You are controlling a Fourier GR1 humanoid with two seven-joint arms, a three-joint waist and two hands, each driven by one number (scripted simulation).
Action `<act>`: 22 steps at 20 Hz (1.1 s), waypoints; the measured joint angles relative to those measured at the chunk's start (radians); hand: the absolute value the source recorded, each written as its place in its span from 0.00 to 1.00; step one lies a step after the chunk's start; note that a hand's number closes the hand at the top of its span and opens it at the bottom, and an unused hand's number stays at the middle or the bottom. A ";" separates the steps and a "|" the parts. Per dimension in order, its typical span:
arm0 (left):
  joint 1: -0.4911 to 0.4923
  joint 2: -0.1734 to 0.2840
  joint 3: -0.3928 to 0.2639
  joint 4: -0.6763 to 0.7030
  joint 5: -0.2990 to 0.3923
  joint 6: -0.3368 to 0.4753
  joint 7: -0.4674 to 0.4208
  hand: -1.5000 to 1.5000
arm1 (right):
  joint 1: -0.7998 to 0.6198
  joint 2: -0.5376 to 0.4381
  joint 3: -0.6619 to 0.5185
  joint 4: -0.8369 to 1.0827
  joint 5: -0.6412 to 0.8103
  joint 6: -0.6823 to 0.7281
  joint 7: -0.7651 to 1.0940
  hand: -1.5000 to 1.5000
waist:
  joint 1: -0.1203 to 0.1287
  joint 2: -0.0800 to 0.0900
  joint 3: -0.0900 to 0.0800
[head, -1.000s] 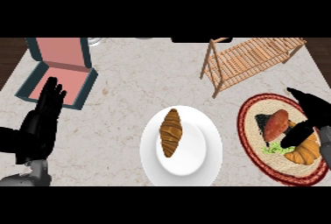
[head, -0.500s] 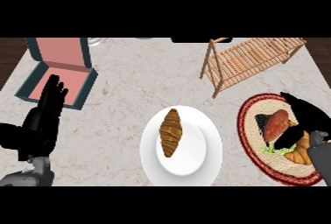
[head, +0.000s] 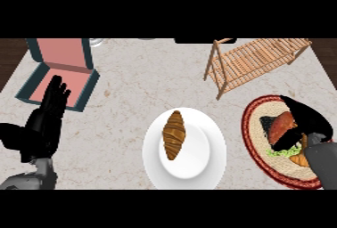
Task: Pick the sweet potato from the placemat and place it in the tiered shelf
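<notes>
A marbled surface (head: 132,89) is carrying a wooden tiered shelf (head: 256,58) at upper right and a round placemat (head: 260,147) below it. The right robot hand (head: 299,124) is curling around the reddish sweet potato (head: 284,124) on the placemat — it should close fully before lifting toward the shelf. Since a second ago, it has been lowering onto the potato. The left robot hand (head: 46,120) is resting open at left.

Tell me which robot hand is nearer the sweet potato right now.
Right. The right robot hand is over the sweet potato on the placemat, fingers curling round it. The left robot hand rests open at the counter's far left, beside the pink box.
</notes>
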 measured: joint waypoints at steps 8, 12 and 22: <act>0.003 -0.015 0.011 -0.014 -0.009 -0.018 0.013 0.50 | -0.037 0.013 0.011 0.115 0.088 -0.017 -0.105 1.00 | 0.001 -0.003 -0.005; 0.019 -0.015 0.026 -0.018 0.000 -0.042 0.000 0.50 | -0.047 0.026 0.020 0.123 0.151 -0.072 -0.137 1.00 | 0.001 -0.004 -0.006; 0.023 -0.017 0.037 -0.023 -0.009 -0.043 0.005 0.50 | 0.024 -0.021 0.156 -0.006 0.177 -0.063 -0.524 1.00 | -0.006 -0.005 -0.003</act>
